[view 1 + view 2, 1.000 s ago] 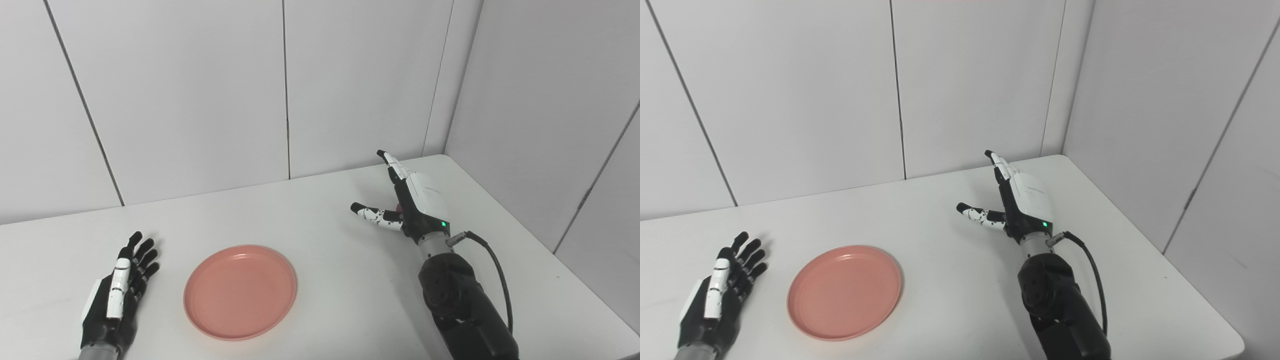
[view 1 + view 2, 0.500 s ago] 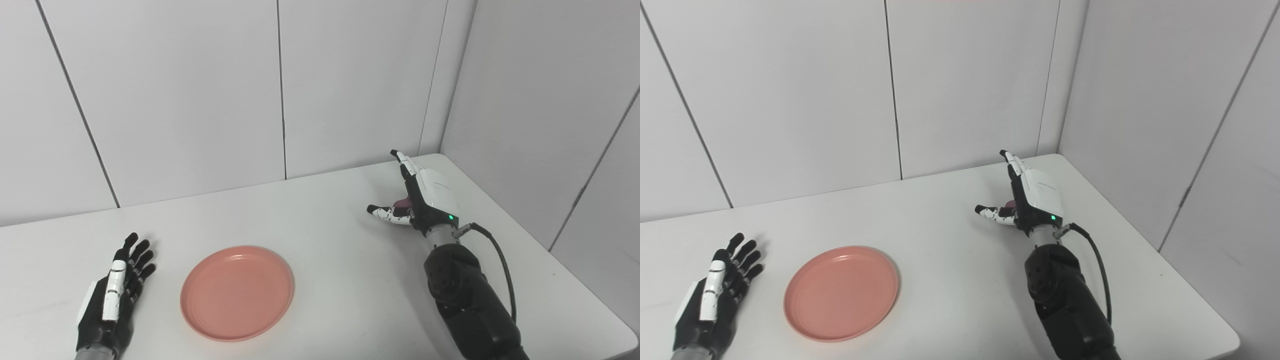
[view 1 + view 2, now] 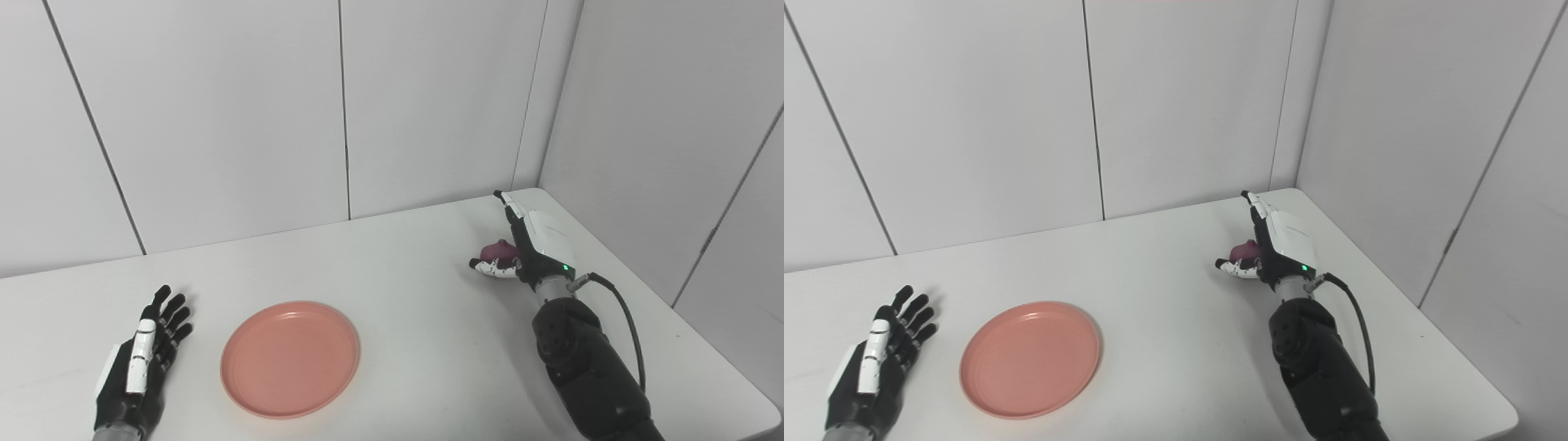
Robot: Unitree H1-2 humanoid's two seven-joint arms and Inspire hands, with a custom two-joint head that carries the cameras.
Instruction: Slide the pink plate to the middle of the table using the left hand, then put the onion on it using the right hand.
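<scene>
Reaching toward the table's (image 3: 392, 269) far right corner, at about 2 o'clock from the plate, the right hand (image 3: 536, 245) stands on edge with its white-shelled back turned right, fingers (image 3: 507, 205) straight and pointing away, thumb (image 3: 490, 267) stretched out to the left low over the surface. The onion (image 3: 495, 250), small, rounded and purple-red, sits on the table in the gap between thumb and fingers, just beside the palm; the hand is spread around it, not closed, and whether it touches the onion cannot be told. A black cable (image 3: 1356, 334) loops from the wrist along the dark, glossy forearm. At 9 o'clock from the plate the left hand (image 3: 138, 370) stands on edge, black fingers spread and holding nothing. The pink plate (image 3: 290, 358), round, smooth, with a shallow raised rim, rests left of the table's middle, near the front edge.
</scene>
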